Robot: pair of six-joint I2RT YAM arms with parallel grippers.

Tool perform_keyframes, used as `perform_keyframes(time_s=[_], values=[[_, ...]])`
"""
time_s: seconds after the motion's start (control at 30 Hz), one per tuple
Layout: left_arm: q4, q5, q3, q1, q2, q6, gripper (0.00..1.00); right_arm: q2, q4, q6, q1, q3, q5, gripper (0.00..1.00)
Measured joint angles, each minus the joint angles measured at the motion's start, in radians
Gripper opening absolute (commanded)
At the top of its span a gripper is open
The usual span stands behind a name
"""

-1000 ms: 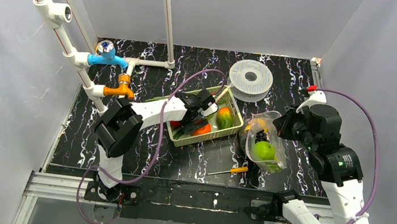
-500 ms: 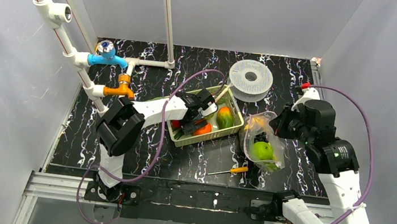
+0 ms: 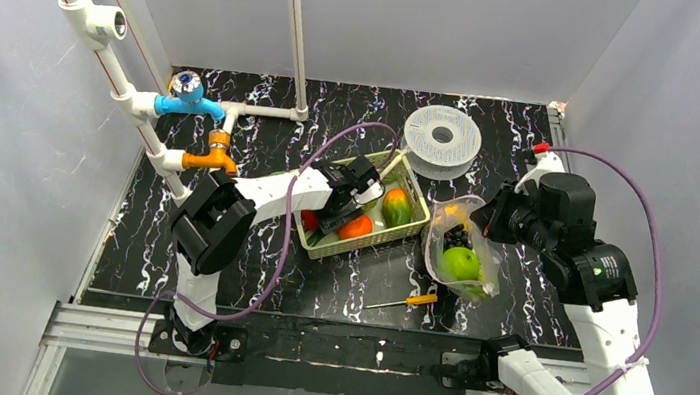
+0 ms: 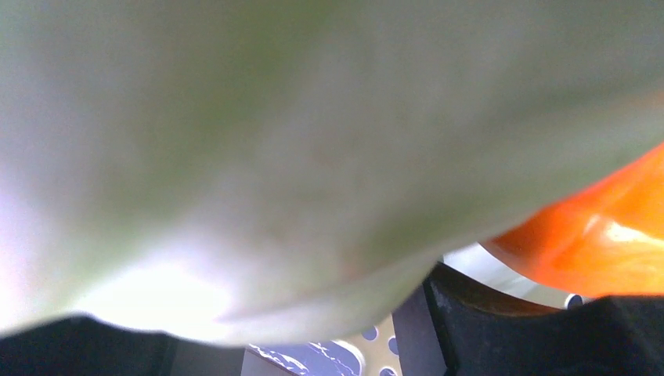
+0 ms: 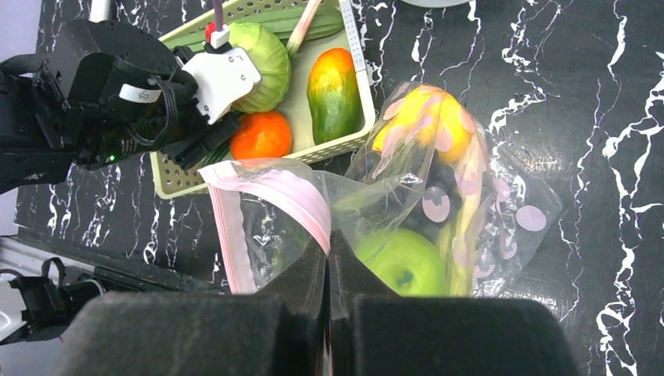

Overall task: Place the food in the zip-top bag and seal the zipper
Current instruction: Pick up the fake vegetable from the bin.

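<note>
Left wrist: mostly blurred pale-green surface (image 4: 297, 141) (orange fruit (image 4: 603, 235) cropped).

One zip-top bag (image 5: 532, 219), one basket (image 5: 356, 59), one grey spool (image 3: 423, 144), one screwdriver (image 3: 409, 301), one green apple (image 5: 399, 262).

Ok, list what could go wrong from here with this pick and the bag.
1. The left gripper is pressed close to the round cabbage in the basket; it may slip off.
2. The right gripper pinches the zip-top bag at one spot and the zipper sags folded, so the mouth may be too narrow for the cabbage.
3. The green apple and yellow pepper inside could spill if the bag is tugged.
</note>
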State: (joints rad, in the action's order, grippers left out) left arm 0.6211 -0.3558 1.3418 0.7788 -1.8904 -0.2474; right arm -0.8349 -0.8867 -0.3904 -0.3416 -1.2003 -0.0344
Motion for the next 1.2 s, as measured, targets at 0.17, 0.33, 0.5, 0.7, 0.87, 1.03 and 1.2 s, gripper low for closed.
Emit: perform_keyframes(time_s=[0.17,0.33,0.5,0.7,0.87,1.03,1.2], values=[[0.023,0.014,0.000,0.000,0.019,0.006,0.25,0.001,-0.005,-0.011,0.000,0.000,-0.007,0.01],[0.041,0.034,0.000,0.000,0.082,0.016,0.17,0.006,-0.009,-0.022,0.000,0.000,-0.007,0.01],[0.020,0.062,-0.012,0.000,0.182,0.019,0.08,0.010,-0.015,-0.024,0.000,0.000,-0.007,0.01],[-0.033,0.107,-0.068,0.009,0.301,0.021,0.04,0.021,-0.021,-0.025,0.000,0.000,-0.014,0.01],[-0.122,0.174,-0.190,0.082,0.461,0.035,0.02,0.036,-0.027,-0.024,0.000,0.000,-0.019,0.01],[-0.241,0.323,-0.308,0.173,0.673,0.204,0.03,0.048,-0.032,-0.023,0.000,0.000,-0.028,0.01],[-0.493,0.465,-0.482,0.186,0.888,0.523,0.00,0.041,-0.032,-0.014,0.000,0.000,-0.036,0.01]])
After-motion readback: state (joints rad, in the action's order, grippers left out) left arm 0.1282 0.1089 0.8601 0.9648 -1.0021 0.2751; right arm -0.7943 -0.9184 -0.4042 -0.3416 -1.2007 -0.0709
